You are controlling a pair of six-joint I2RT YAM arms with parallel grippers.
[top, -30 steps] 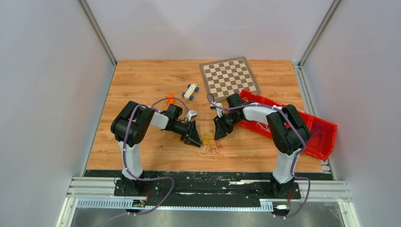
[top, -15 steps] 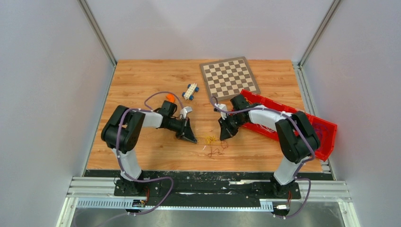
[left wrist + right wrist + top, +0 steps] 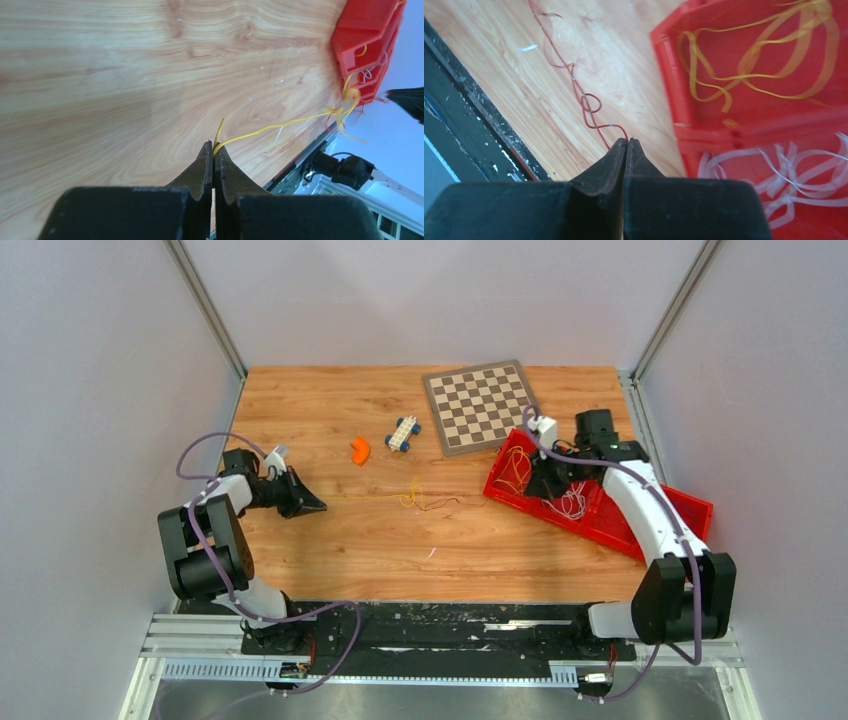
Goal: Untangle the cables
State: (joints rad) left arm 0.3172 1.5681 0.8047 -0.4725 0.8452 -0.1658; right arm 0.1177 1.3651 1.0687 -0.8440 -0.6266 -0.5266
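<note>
Left claw (image 3: 214, 150): shut tight, its tips pinching one end of a yellow cable (image 3: 272, 126); it sits low over the left side of the desk (image 3: 330, 405).
Right claw (image 3: 626, 143): shut, pinching the end of a thin red cable (image 3: 573, 82); it sits by the left end of a red bin (image 3: 685, 515), on the right.
Cables: a small tangle (image 3: 412, 496) lies mid-desk, between the two claws and well apart from both. The yellow cable runs left from it, and the red one trails right.
Bin contents: yellow loops (image 3: 764, 55) and white strands (image 3: 789, 170) lie in separate compartments.
Risk, knot: pulling both ends outward may cinch the tangle tighter instead of freeing it. A small loop (image 3: 592, 104) in the red cable looks likely to close up.
Risk, grip: such fine wire could slip from the tips or snap if it is drawn too hard.
Risk, bin: the red cable might snag on the bin's edge.
Far side: a chessboard (image 3: 485, 405), a toy car (image 3: 404, 432) and an orange piece (image 3: 359, 449).
Writing: no brand, label or lettering can be read.
</note>
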